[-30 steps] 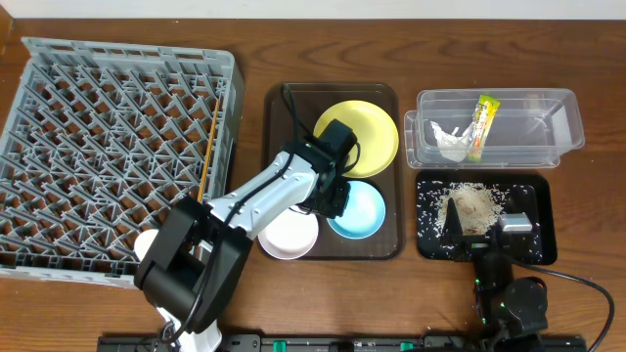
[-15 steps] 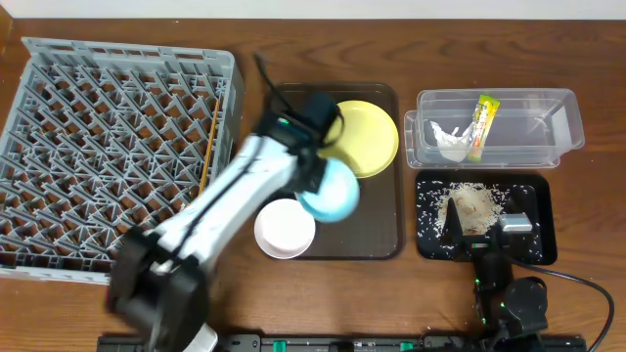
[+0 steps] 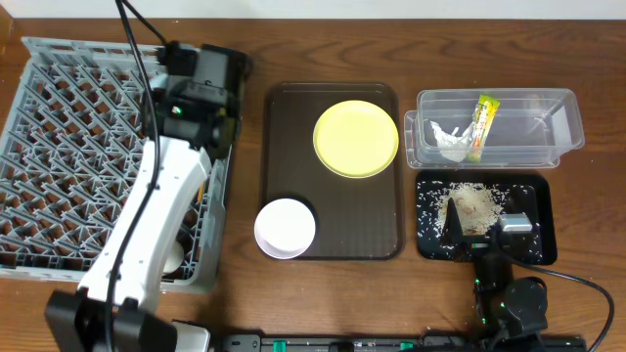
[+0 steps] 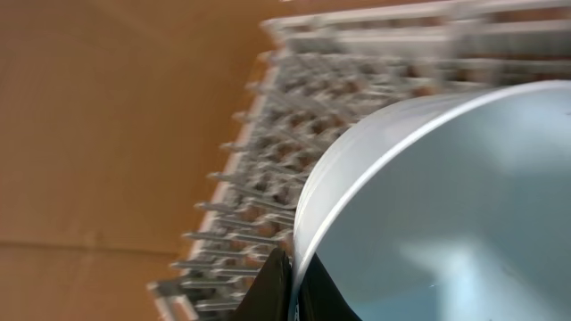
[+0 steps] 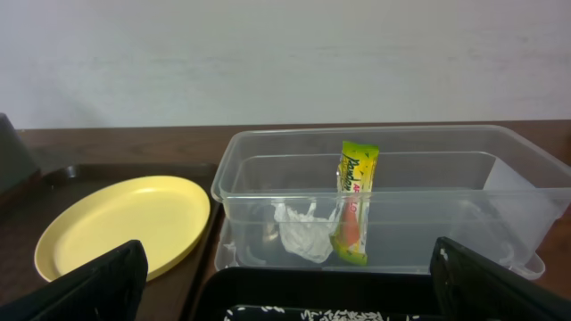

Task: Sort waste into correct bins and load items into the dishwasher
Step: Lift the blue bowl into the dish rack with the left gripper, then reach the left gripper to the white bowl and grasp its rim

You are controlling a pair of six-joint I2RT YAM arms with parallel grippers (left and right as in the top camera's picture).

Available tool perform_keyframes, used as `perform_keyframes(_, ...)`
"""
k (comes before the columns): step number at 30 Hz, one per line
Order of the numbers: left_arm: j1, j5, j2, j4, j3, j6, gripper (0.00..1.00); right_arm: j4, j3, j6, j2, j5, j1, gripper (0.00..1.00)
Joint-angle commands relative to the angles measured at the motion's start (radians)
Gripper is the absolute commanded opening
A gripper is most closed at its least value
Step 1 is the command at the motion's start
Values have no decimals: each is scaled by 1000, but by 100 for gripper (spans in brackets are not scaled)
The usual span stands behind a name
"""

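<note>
My left gripper (image 4: 290,285) is shut on the rim of the light blue bowl (image 4: 446,205) and holds it over the grey dish rack (image 4: 268,152). In the overhead view the left gripper (image 3: 201,83) is above the rack's (image 3: 68,147) right back corner; the bowl and most of the chopsticks are hidden under the arm. The yellow plate (image 3: 356,138) and white bowl (image 3: 286,228) sit on the brown tray. The wrapper (image 3: 483,125) and tissue (image 3: 450,140) lie in the clear tub (image 3: 528,127). Rice crumbs (image 3: 474,203) lie in the black tray (image 3: 430,235), under my open, empty right gripper (image 3: 486,220).
The dark brown serving tray (image 3: 362,215) lies between the rack and the bins. The right wrist view shows the plate (image 5: 120,223), the clear tub (image 5: 428,196), the wrapper (image 5: 355,201) and the tissue (image 5: 299,230) ahead of the right gripper (image 5: 290,303).
My left arm lifted the light blue bowl off the brown tray and swung it left and back over the dish rack. The right arm has not moved.
</note>
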Motion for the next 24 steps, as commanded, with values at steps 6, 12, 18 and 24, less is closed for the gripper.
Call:
perform_keyframes(6,76,-228,152,231,-14,177,6,0,-5,-9,-6,-1,-18,99)
perform_keyframes(12,76,-229,247,319,-14,258,6,0,-5,-9,-6,-1,-18,99)
perform_keyframes(18,76,-259,315,363,-14,275,6,0,-5,-9,-6,-1,-18,99)
perform_keyframes(24,51,-241,334,362,-32,271,6,0,-5,-9,-6,-1,-18,99)
